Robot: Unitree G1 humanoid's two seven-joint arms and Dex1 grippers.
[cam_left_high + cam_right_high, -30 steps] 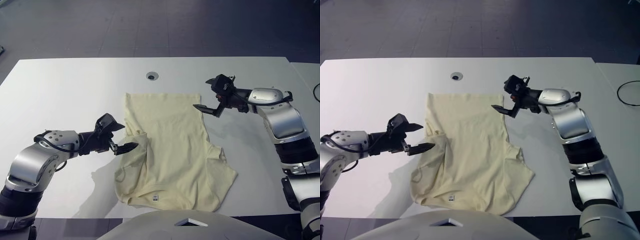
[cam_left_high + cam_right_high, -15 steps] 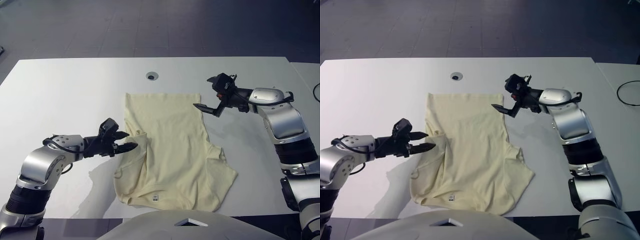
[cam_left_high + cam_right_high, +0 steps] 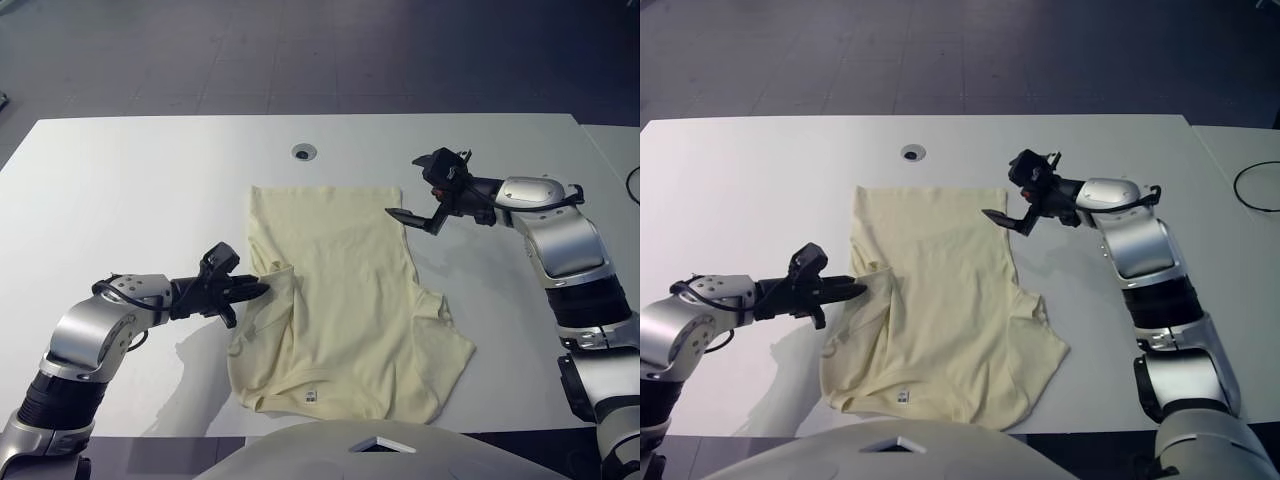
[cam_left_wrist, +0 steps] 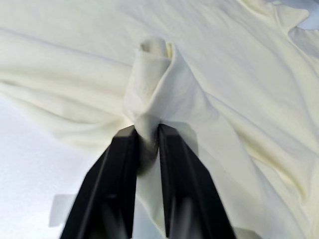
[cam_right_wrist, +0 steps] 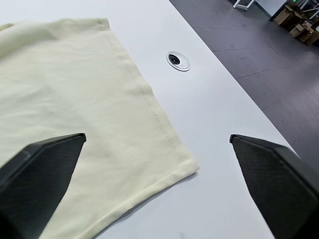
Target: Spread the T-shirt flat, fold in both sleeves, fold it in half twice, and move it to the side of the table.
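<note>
My left gripper (image 4: pixel 146 135) clamped on shirt (image 3: pixel 340 300) sleeve bunch, shirt lying mid table (image 3: pixel 130 180); right gripper (image 3: pixel 420 188) wide apart, empty, by far hem corner — cloth's light, limp, slides easy — I'd pinch edges, corners

Left gripper (image 3: pixel 262 288) has advanced; its fingers (image 4: pixel 122 169) have closed, pinching the T-shirt (image 3: pixel 340 270) sleeve fold.

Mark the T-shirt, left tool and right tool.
T-shirt (image 3: pixel 340 270), left eye view, middle of its body.
left tool (image 4: pixel 148 132), left wrist view, between fingertips pinching the cloth.
right tool (image 5: pixel 157 137), right wrist view, gap between open fingertips.
</note>
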